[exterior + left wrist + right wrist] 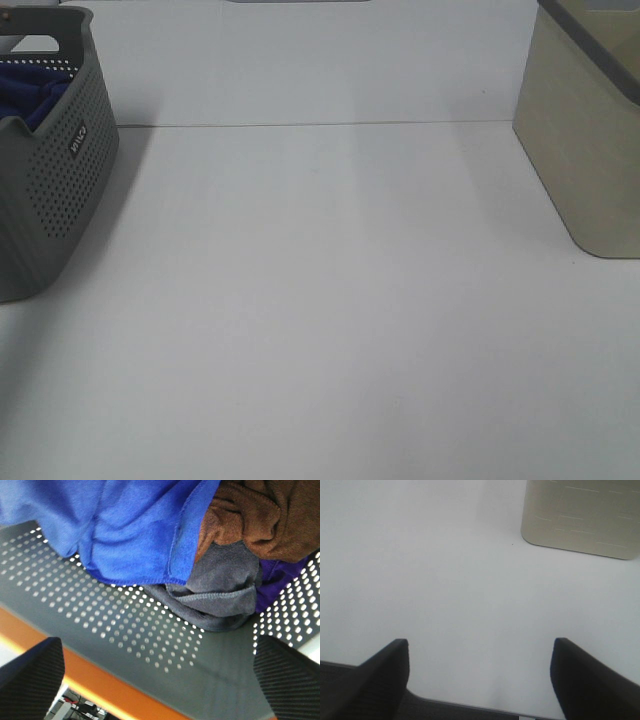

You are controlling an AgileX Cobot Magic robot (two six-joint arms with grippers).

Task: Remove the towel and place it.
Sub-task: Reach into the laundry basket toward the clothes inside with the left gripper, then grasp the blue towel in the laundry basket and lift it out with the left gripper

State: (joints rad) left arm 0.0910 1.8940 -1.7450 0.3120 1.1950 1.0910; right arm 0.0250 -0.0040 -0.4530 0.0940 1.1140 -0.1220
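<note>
Bench (330, 300) mid is open for a tool to pass btwn grey perforated basket (60, 180) at far left & beige bin (590, 140) at far right; inside basket, blue towel (135, 530), brown cloth (255, 515) & grey cloth (220, 590) crowd the room.

Bright, even, bluish light washes out the bench (330, 300); soft shadow beside the basket (70, 170), whose holes glow backlit close up.
</note>
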